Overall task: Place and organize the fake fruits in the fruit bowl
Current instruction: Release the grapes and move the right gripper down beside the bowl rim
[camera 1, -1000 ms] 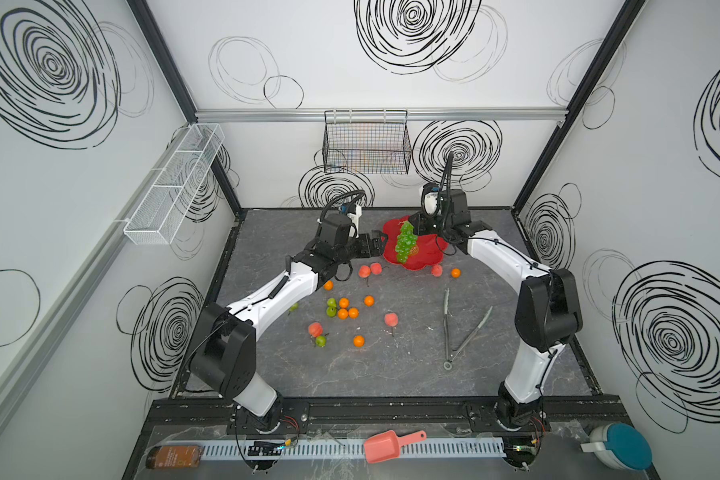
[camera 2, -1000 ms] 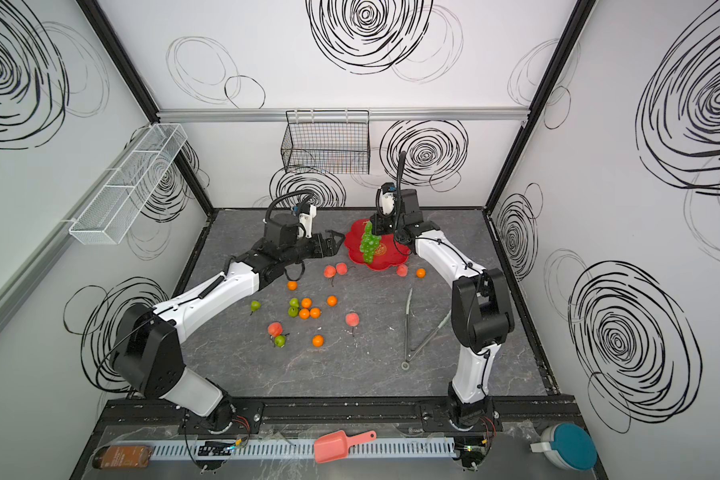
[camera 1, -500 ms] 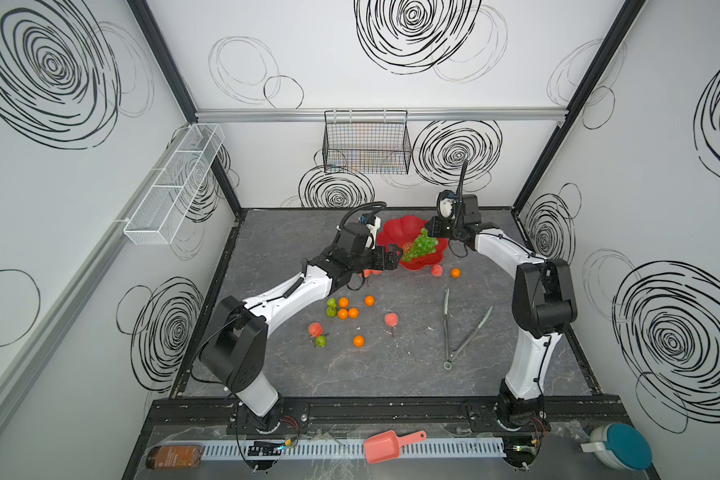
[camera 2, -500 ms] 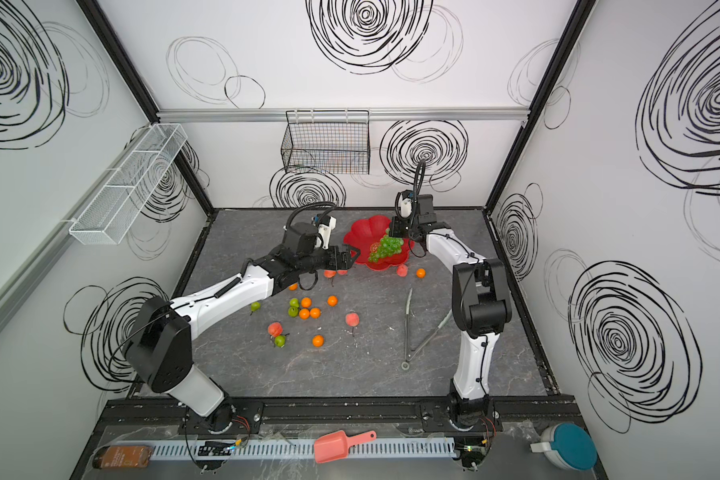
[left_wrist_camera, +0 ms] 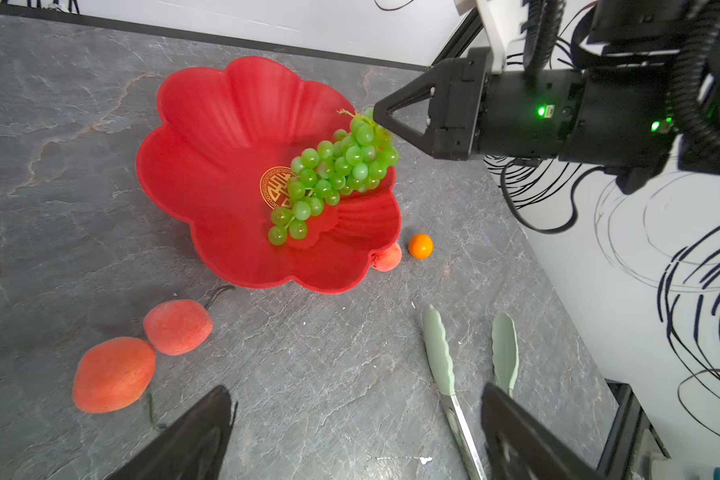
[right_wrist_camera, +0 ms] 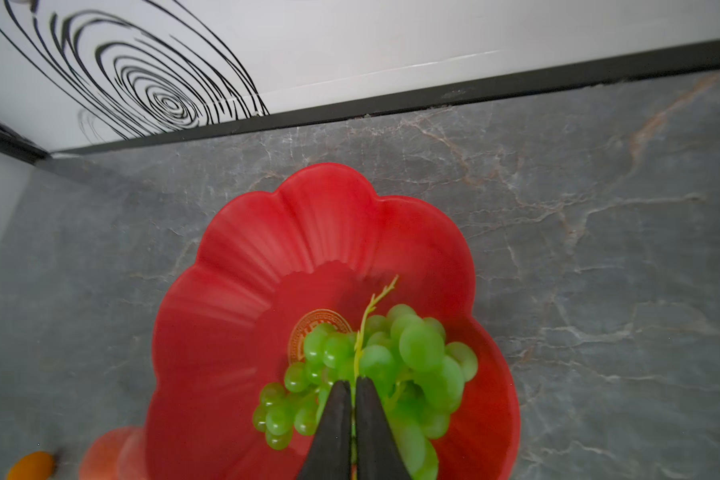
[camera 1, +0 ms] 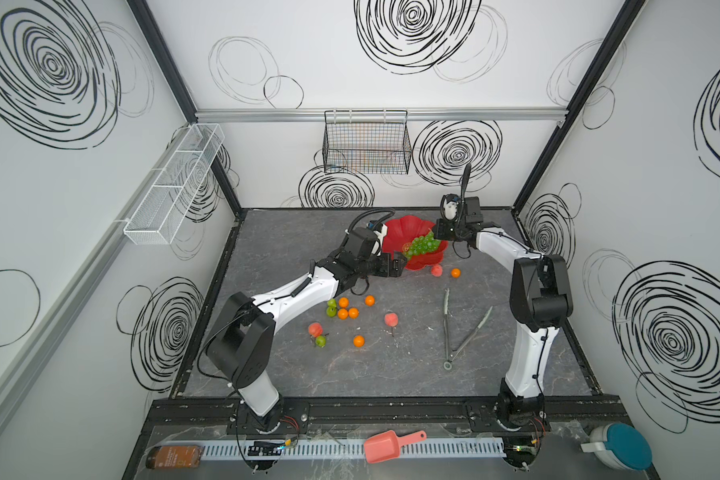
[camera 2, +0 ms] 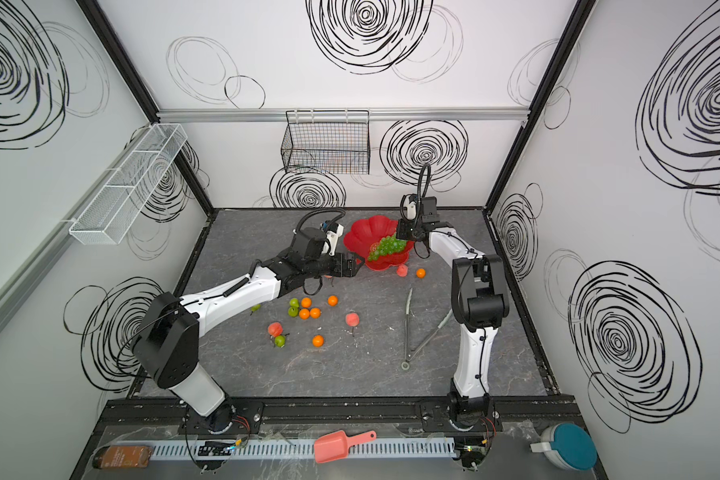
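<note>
Visible from the right wrist alone: right claw a slit apart astride the stem of the grapes; cannot tell whether pinched. From the left wrist: grapes inside the bowl, left claw wide open, empty.

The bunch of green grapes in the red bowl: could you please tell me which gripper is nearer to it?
Right. The right gripper sits at the stem of the grapes, over the bowl; the left gripper is open outside the bowl's rim.
</note>
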{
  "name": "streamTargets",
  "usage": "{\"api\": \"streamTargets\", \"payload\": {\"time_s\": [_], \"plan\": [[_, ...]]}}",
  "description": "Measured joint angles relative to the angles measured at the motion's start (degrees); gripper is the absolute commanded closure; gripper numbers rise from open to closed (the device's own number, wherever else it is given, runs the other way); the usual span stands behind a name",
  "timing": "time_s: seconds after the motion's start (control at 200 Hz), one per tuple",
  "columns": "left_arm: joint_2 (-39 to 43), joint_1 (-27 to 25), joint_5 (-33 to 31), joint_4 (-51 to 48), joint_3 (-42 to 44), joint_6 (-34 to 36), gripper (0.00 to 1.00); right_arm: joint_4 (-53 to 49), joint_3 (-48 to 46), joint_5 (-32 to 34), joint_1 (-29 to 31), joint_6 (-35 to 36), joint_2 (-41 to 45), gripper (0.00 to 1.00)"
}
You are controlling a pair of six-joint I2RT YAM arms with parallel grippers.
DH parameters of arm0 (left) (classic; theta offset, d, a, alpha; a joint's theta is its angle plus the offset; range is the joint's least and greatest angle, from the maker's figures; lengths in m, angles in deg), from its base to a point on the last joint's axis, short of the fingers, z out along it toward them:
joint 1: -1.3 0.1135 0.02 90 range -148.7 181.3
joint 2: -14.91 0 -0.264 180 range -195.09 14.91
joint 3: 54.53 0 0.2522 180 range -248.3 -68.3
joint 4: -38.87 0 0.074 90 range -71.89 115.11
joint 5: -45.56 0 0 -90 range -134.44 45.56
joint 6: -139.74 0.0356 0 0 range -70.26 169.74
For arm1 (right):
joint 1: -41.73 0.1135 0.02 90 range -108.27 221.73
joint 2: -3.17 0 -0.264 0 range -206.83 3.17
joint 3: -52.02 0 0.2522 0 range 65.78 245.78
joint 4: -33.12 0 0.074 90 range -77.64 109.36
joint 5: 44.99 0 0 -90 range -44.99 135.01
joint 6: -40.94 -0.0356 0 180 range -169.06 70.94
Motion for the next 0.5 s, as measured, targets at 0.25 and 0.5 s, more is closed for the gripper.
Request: {"api": "streamTargets", "payload": {"time_s": [0.25,0.5], "plan": [[0.07,0.83,-5.40,-2.49,-0.61,0.07,0.04,-1.44,-0.24,1.25,-0.72,0.59,1.18,0.59],[3.78,0.94,-11.15,-4.24,0.39,2.47,0.04,0.15,-6.84,3.21,-1.09,0.66,12.15,0.56]]}}
